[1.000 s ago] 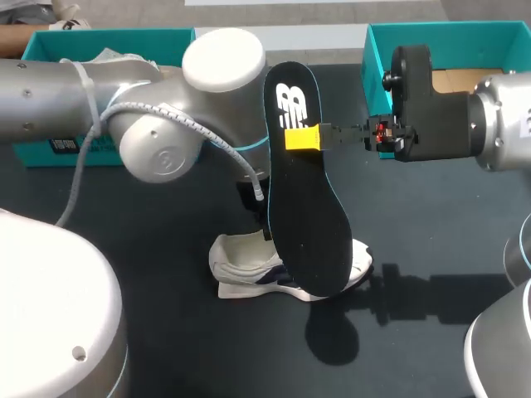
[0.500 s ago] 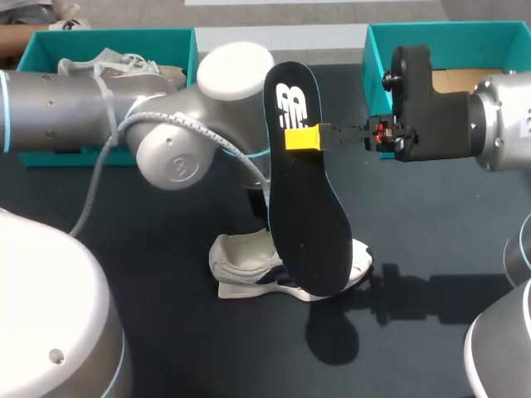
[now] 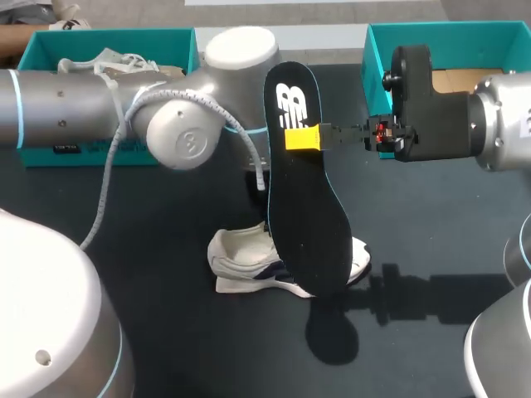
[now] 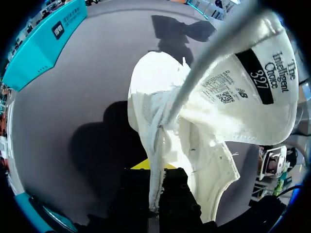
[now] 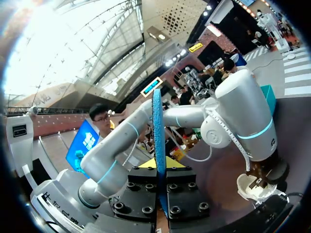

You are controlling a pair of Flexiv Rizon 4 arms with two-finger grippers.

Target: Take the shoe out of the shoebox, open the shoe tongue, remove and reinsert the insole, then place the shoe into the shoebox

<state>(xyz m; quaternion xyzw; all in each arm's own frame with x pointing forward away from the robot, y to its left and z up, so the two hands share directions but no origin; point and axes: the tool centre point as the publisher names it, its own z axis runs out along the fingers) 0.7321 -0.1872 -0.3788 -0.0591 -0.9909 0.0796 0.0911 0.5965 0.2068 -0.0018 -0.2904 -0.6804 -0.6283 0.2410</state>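
Note:
A white shoe (image 3: 245, 261) stands on its sole on the dark table. My left gripper (image 4: 156, 177) comes down onto it and is shut on the edge of the shoe's (image 4: 194, 141) opening; the labelled tongue (image 4: 252, 92) stands folded up ahead of it. In the head view the black insole (image 3: 307, 215) hides this gripper. My right gripper (image 3: 309, 138) is shut on that insole near its heel end and holds it upright above the shoe. In the right wrist view the insole's blue edge (image 5: 158, 141) runs between the fingers, with the shoe (image 5: 255, 187) beyond.
A teal shoebox (image 3: 448, 37) with brown paper inside stands at the back right. A second teal box (image 3: 108, 41) at the back left holds another white shoe (image 3: 108, 62). My left arm (image 3: 124, 108) spans the table's left half.
My left arm has swung to the right and its gripper has closed on the shoe's opening edge; the shoe has shifted a little. My right arm and the insole have stayed still.

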